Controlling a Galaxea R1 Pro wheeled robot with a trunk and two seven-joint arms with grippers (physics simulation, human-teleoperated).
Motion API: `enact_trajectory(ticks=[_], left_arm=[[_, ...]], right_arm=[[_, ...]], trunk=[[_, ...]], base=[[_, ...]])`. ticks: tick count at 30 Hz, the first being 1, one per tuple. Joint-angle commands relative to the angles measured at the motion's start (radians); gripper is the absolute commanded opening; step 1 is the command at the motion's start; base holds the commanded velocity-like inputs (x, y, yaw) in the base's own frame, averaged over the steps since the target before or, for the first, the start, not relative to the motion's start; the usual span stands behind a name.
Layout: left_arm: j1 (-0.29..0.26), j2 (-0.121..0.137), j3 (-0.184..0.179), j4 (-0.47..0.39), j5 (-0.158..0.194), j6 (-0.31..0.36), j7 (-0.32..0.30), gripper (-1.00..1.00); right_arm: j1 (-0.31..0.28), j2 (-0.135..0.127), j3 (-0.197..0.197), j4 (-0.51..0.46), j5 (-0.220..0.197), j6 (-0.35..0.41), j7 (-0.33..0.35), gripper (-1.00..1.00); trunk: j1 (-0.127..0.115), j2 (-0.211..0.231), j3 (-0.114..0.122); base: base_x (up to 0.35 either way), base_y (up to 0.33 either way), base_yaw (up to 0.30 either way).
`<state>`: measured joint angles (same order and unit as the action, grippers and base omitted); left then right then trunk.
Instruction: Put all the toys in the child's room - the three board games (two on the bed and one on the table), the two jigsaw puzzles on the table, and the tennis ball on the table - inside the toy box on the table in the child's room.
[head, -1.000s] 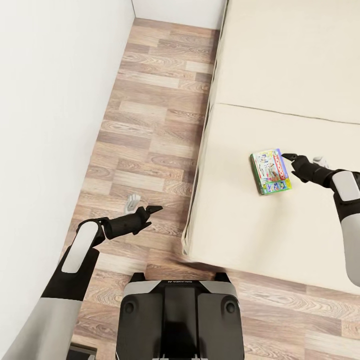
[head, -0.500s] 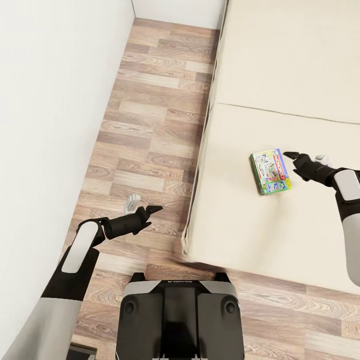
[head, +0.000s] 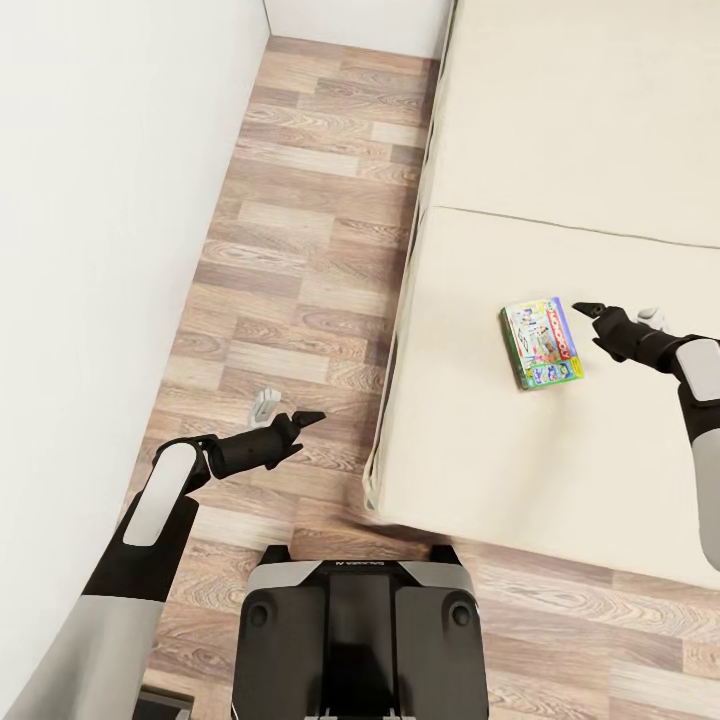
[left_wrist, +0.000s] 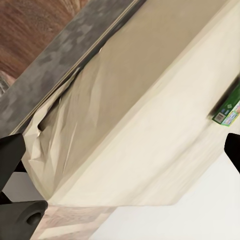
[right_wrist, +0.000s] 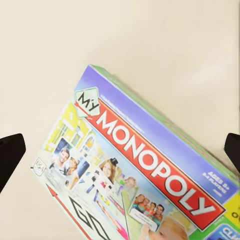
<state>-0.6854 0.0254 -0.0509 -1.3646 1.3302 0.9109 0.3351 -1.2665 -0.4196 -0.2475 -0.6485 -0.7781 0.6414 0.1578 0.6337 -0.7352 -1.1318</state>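
My left gripper hangs over the plank floor beside the bed, jaws parted and empty, well apart from any toy. Further right, one Monopoly box lies flat on the cream mattress, its long axis running away from me. My right gripper is just beside the box's right edge, jaws spread wide, holding nothing. That arm is clearly the nearer. I count one board game here.
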Motion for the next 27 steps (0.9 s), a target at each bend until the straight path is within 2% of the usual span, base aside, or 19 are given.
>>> enact_trajectory(ticks=[1, 27], left_arm=[[0.0, 0.001, -0.001, -0.001, 0.011, 0.0, 0.01, 1.0], [0.0, 0.001, -0.001, -0.002, 0.011, 0.0, 0.01, 1.0]], right_arm=[[-0.001, 0.0, -0.004, 0.0, 0.003, 0.006, 0.004, 1.0], [-0.001, -0.004, -0.003, 0.006, 0.003, 0.006, 0.003, 1.0]], trunk=[[0.0, -0.001, -0.001], [0.0, -0.001, -0.032]], base=[[0.0, 0.0, 0.0], [0.0, 0.0, 0.0]])
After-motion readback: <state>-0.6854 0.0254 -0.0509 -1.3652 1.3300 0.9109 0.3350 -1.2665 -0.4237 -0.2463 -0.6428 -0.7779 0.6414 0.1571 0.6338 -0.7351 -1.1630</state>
